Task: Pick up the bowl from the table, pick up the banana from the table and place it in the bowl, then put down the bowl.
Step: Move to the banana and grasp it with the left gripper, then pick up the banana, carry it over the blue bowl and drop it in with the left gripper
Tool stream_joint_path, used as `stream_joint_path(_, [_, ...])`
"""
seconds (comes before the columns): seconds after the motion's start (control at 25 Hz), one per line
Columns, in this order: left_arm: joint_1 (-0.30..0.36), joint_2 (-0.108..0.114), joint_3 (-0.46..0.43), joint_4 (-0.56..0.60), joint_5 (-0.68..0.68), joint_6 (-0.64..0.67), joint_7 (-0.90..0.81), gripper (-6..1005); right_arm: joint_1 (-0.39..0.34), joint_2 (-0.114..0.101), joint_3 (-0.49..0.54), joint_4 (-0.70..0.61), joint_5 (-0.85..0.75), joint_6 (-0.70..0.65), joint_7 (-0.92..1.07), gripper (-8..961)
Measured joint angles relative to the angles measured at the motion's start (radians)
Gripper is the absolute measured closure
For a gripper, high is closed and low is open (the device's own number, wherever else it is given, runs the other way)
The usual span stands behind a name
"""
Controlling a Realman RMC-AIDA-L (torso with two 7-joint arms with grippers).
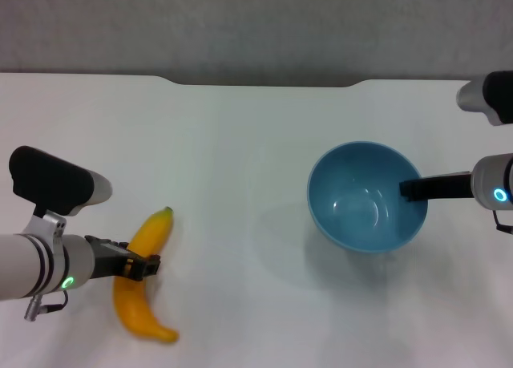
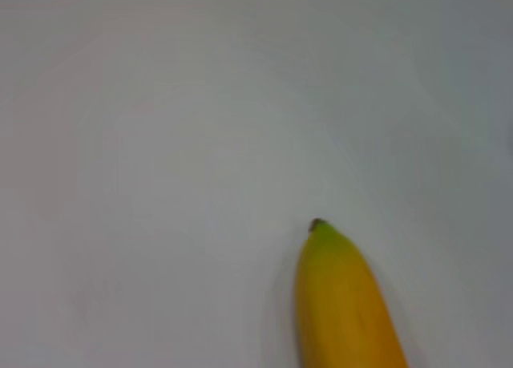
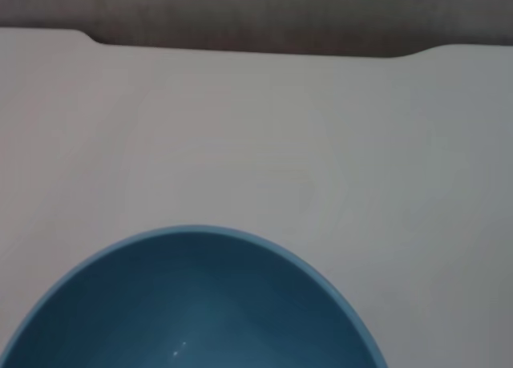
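Observation:
The light-blue bowl [image 1: 367, 196] hangs a little above the white table [image 1: 240, 143], its shadow cast to its left. My right gripper [image 1: 410, 188] is shut on the bowl's right rim. The bowl's inside fills the near part of the right wrist view [image 3: 192, 304]. The yellow-orange banana [image 1: 144, 276] lies on the table at the front left, its green tip pointing away. My left gripper [image 1: 136, 265] sits across the banana's middle, still wide open. The left wrist view shows the banana's tip end [image 2: 341, 300] over bare table.
A shallow dark notch [image 1: 260, 82] runs along the table's far edge, also in the right wrist view [image 3: 248, 51]. Bare tabletop lies between banana and bowl.

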Motion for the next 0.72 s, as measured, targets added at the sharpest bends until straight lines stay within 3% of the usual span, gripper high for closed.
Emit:
stream_joint_path(0.32, [0.003, 0.001, -0.01, -0.008, -0.007, 0.02, 0.001, 500, -0.017, 0.0, -0.002, -0.022, 0.004, 0.0, -0.001, 926])
stream_joint_path(0.72, [0.004, 0.002, -0.046, -0.25, -0.085, -0.001, -0.008, 495, -0.005, 0.002, -0.033, -0.027, 0.01, 0.019, -0.002, 925])
